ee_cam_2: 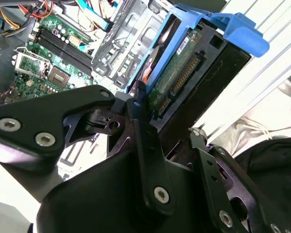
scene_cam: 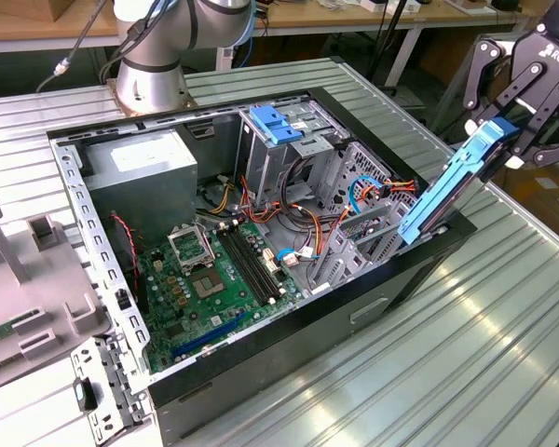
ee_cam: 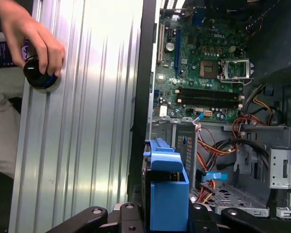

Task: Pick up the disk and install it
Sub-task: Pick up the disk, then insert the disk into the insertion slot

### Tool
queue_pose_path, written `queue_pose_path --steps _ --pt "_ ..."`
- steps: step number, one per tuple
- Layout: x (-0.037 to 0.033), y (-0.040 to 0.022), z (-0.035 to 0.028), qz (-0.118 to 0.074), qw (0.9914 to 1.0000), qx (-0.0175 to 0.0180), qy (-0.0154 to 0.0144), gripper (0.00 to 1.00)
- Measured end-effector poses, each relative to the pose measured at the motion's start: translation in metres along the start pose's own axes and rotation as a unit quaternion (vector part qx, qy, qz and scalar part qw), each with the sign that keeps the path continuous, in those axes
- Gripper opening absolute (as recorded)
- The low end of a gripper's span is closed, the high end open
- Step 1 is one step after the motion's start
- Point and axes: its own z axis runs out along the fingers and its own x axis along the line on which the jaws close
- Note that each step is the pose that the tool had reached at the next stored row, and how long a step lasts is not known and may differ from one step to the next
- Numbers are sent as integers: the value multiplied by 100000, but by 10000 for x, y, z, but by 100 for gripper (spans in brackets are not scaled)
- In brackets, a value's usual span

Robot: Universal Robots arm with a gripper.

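Note:
The disk (scene_cam: 452,191), a dark drive in a bright blue carrier, hangs tilted over the exterior view's right edge of the open computer case (scene_cam: 289,358). Its lower end is just above the case rim beside the grey drive bay (scene_cam: 368,233). My gripper (scene_cam: 505,140) is shut on the disk's upper end. In the second wrist view the disk (ee_cam_2: 184,63) sits between the black fingers (ee_cam_2: 138,104), its connector side showing. In the first wrist view the disk (ee_cam: 167,194) points toward the case interior.
The case lies open on a ribbed metal table (scene_cam: 466,354), with the motherboard (scene_cam: 205,279), orange and black cables (scene_cam: 307,219) and a drive cage with a blue latch (scene_cam: 275,124). A person's hand (ee_cam: 31,34) rests on a black knob (ee_cam: 39,77) beside the case.

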Motion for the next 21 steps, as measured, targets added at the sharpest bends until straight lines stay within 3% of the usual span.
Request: queue_pose_path --steps 8,21 --pt "-27 -130 -6 -1 100000 -16 -6 36" --pt "-52 -137 6 149 100000 -8 -15 36"
